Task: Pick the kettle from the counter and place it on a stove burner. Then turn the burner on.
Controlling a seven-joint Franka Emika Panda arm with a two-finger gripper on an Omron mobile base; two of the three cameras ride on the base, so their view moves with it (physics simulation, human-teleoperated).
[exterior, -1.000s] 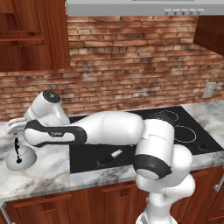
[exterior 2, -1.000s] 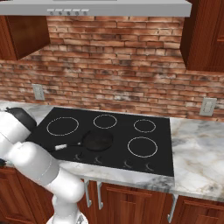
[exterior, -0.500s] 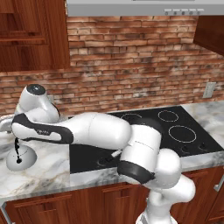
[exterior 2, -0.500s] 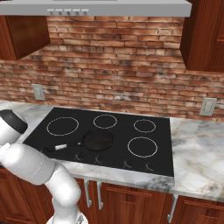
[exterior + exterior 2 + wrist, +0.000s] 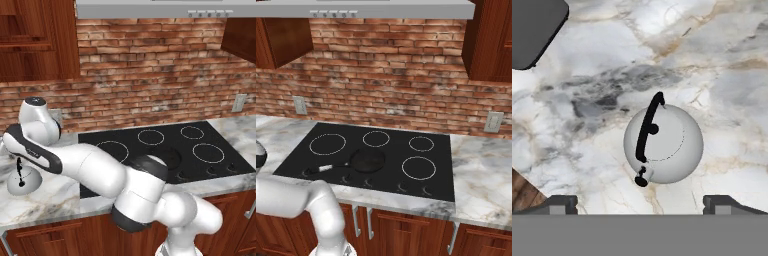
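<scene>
The kettle (image 5: 663, 144) stands upright on the marble worktop (image 5: 612, 65), well to the left of the black glass cooktop (image 5: 165, 150), and the arm is stretched out sideways over it, which fits a reach for the first pick. The hand (image 5: 640, 202) hangs directly above the kettle, its two dark fingertips (image 5: 559, 202) spread as wide as they go and holding nothing; they sit apart on either side of the dome, so the judgement is that a descent is being lined up, with the thin black handle (image 5: 648, 131) as the likely place to close on. The handle runs nearly in line with the view's vertical, crossing the gap between the fingers, which suits a pinch across its thin side.

The hand view gives what the base views cannot: the handle's arc from above, the black knob, the small spout end near the bottom edge of the dome, and a corner of some dark grey object at upper left. The left base view shows the kettle (image 5: 23, 180) partly hidden behind the forearm. The right base view shows the white burner rings, among them the mid-sized stove burner (image 5: 419, 167), and a black frying pan (image 5: 367, 160) lying between rings
</scene>
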